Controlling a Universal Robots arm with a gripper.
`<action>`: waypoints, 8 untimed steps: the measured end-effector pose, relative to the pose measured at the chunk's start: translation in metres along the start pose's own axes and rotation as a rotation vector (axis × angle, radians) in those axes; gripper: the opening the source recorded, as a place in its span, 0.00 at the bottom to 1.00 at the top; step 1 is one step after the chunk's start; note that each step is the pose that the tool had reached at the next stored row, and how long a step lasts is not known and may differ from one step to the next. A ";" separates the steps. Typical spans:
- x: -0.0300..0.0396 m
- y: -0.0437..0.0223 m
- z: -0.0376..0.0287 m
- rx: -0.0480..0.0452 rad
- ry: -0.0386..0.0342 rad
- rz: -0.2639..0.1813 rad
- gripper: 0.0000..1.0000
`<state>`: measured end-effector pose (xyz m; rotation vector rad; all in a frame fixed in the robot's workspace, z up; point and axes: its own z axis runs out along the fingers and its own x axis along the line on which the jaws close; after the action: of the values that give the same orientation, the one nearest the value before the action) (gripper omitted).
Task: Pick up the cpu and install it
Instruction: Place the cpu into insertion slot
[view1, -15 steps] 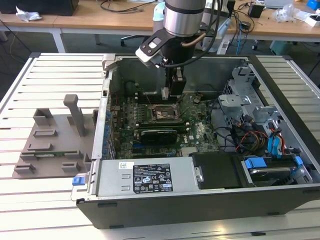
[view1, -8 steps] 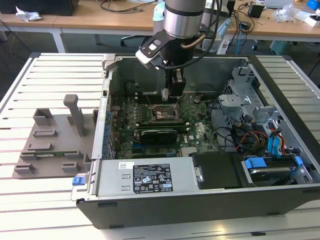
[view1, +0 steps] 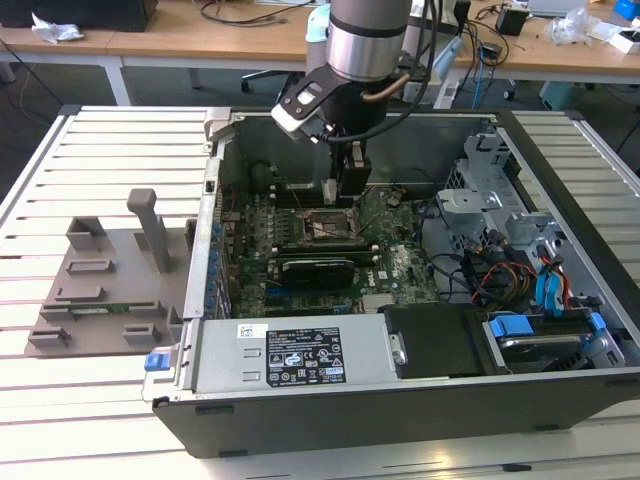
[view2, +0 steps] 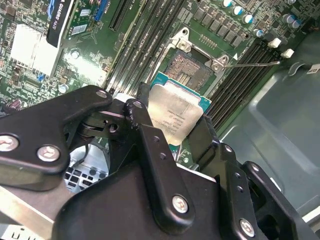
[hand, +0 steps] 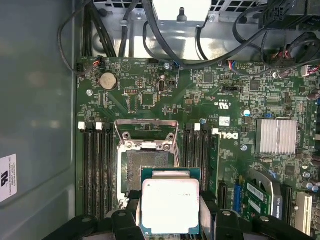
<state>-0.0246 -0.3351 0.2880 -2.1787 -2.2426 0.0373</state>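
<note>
Exterior view's left: grey plastic fixture block (view1: 110, 275) sits on the white slatted table (view1: 100, 150). Centre: the open black computer case (view1: 400, 415) holds a green motherboard (view1: 400, 265), and the black gripper (view1: 345, 185) hangs inside the case above it. Both wrist views: the gripper is clamped on the silver-topped square cpu (hand: 170, 202), its edges pinched between the fingers, over the open, bare socket (hand: 140, 170).
</note>
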 end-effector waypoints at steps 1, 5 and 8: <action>0.0000 0.0000 0.0006 0.0001 -0.0001 0.000 0.55; 0.0000 0.0001 0.0033 0.0001 -0.0001 0.000 0.55; 0.0003 0.0002 0.0069 0.0000 -0.0001 0.000 0.55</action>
<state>-0.0246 -0.3348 0.2811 -2.1789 -2.2425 0.0375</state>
